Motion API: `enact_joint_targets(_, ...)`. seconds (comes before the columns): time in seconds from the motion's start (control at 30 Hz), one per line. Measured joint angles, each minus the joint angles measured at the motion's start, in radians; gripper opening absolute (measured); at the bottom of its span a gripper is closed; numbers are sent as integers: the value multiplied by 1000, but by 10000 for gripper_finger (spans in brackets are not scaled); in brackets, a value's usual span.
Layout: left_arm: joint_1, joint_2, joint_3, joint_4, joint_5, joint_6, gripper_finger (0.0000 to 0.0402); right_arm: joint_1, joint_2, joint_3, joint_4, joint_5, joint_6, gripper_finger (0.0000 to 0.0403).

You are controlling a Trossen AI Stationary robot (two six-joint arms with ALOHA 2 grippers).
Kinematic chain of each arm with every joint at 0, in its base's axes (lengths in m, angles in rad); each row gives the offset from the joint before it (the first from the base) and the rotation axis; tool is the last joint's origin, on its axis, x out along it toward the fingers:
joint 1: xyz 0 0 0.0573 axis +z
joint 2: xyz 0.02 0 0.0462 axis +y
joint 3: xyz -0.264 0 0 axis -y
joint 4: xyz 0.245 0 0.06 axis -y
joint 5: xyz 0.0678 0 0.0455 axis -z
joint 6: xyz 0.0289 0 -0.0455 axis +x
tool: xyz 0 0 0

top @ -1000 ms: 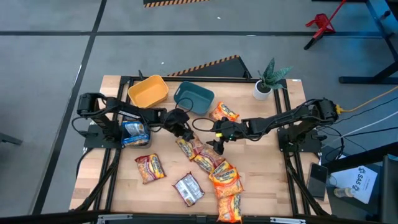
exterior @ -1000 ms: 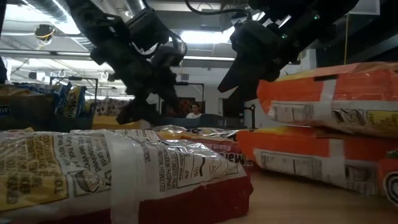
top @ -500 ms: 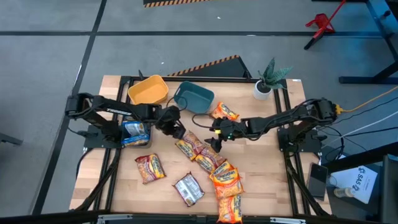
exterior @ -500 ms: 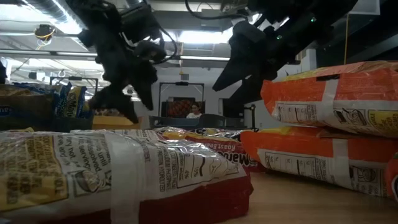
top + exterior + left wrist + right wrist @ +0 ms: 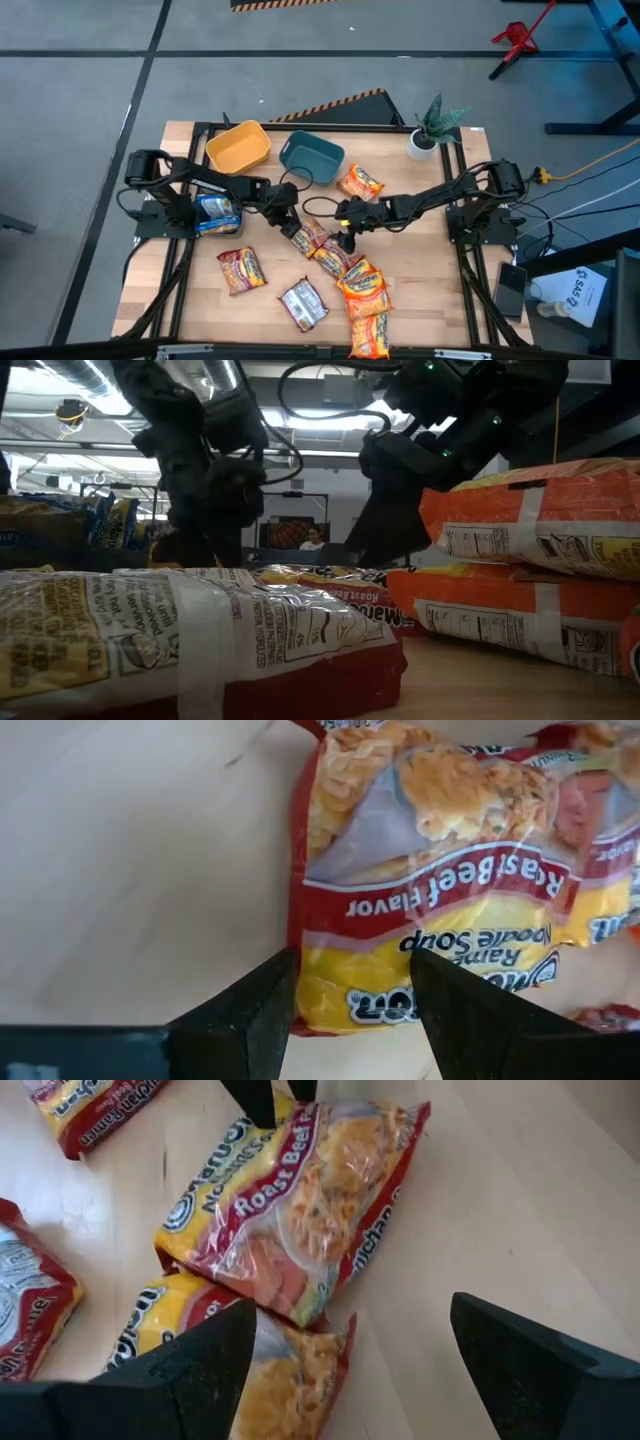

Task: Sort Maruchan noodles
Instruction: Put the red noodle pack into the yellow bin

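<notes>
Several Maruchan packets lie flat on the wooden table. A red-maroon Roast Beef packet point(image 5: 307, 238) sits mid-table, partly over a second red one point(image 5: 335, 260). Orange packets point(image 5: 362, 290) lie toward the near edge, and one orange packet point(image 5: 360, 182) lies by the teal bin. Another red packet point(image 5: 240, 268) and a silver one point(image 5: 302, 303) lie near-left. My left gripper point(image 5: 292, 218) point(image 5: 352, 962) is open, low over the Roast Beef packet's end point(image 5: 350, 1000), with one finger at its edge and the other over it. My right gripper point(image 5: 347, 232) point(image 5: 350, 1305) hovers wide open, just right of the same packet point(image 5: 290, 1210).
A yellow bin point(image 5: 238, 146) and a teal bin point(image 5: 312, 156) stand at the far edge, with a potted plant point(image 5: 432, 130) at the far right corner. Blue packets point(image 5: 215, 212) lie stacked at the table's left. Bare wood shows on the table's right and near-left parts.
My left gripper swung a little toward the table's left, then came back and dropped down onto the end of the Roast Beef packet. My right gripper sank lower toward the packets. No packet has moved.
</notes>
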Motion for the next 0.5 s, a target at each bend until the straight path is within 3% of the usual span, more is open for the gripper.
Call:
enact_joint_targets(0.23,13,79,-2,167,178,-7,192,0,0,27,-2,-29,-33,321)
enact_joint_targets(0.5,13,89,-2,310,112,-68,193,0,-2,58,-92,-59,-38,321)
